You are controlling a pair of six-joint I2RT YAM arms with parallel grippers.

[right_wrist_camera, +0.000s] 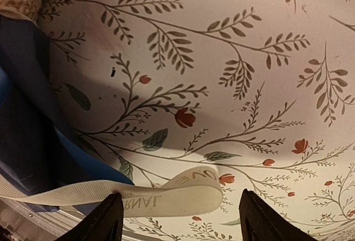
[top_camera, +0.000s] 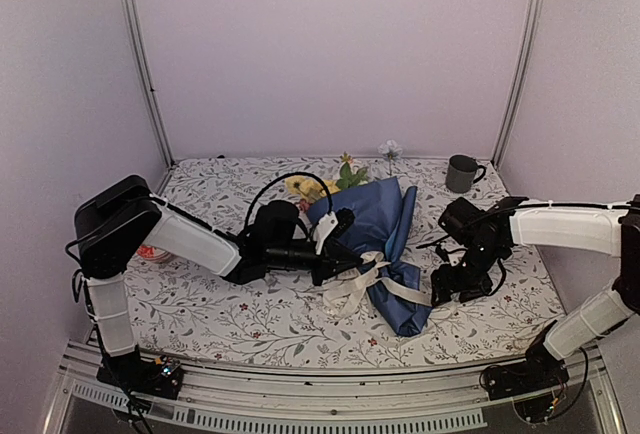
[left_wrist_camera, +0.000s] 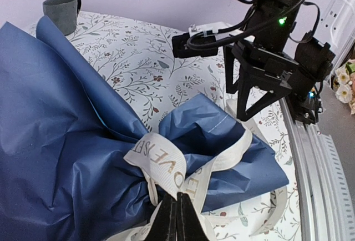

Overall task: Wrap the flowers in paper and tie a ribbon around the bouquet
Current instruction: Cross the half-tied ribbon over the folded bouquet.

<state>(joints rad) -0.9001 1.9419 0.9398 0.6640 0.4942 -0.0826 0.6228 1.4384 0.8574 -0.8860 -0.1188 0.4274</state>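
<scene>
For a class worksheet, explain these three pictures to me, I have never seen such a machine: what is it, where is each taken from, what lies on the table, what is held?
These are two robot arms bolted at the table's near edge. One picture looks down from above and behind; the other two come from a camera on each wrist. On the flowered tablecloth lies a bouquet: flowers in blue paper with a cream ribbon around it. A grey mug stands at the back. The left fingers are pinched shut on the ribbon. The right fingers are open over a loose ribbon end, holding nothing.
</scene>
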